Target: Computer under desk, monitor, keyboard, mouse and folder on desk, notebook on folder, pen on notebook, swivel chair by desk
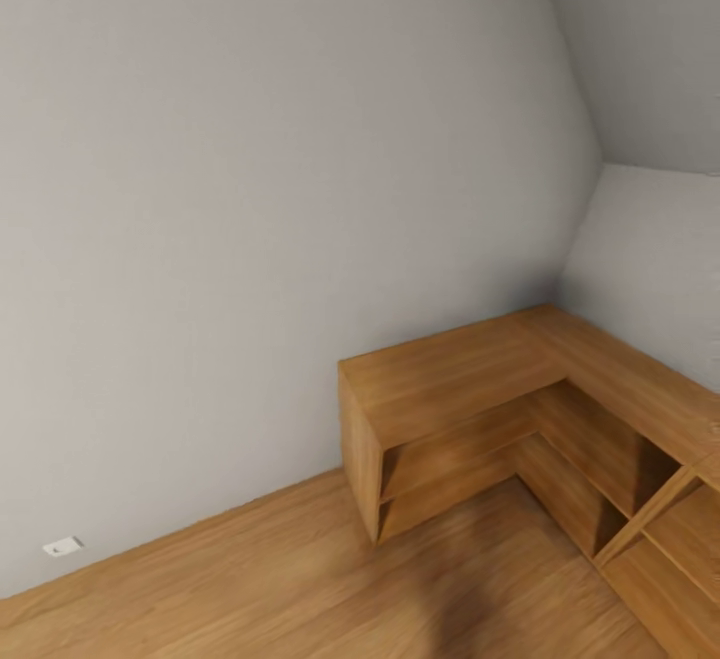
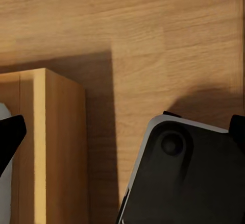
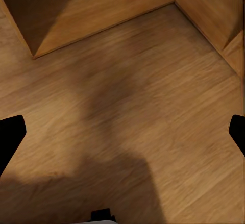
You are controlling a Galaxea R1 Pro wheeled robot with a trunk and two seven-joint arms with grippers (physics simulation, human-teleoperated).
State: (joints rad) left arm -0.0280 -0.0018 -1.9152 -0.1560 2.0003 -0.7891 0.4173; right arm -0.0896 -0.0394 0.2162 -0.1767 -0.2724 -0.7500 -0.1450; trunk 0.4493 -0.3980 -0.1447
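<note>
Wood shelving (image 1: 470, 379) wraps the corner of pale grey walls (image 1: 250, 189) over wood floor (image 1: 250, 589); both jaws spread wide, holding nothing.

Head camera: high, pitched down and forward into a room corner; pale grey sloped walls (image 1: 250, 189), L-shaped low light-wood open shelf unit (image 1: 470, 379), light wood plank floor (image 1: 250, 579).

Left wrist camera: close, looking down at the floor (image 2: 153, 30), beside an upright wood panel (image 2: 56, 147).

Right wrist camera: farther off, facing down at the floor (image 3: 127, 106).

Shared: floor in all three views; shelf base (image 3: 102, 9) in head and right wrist views.
</note>
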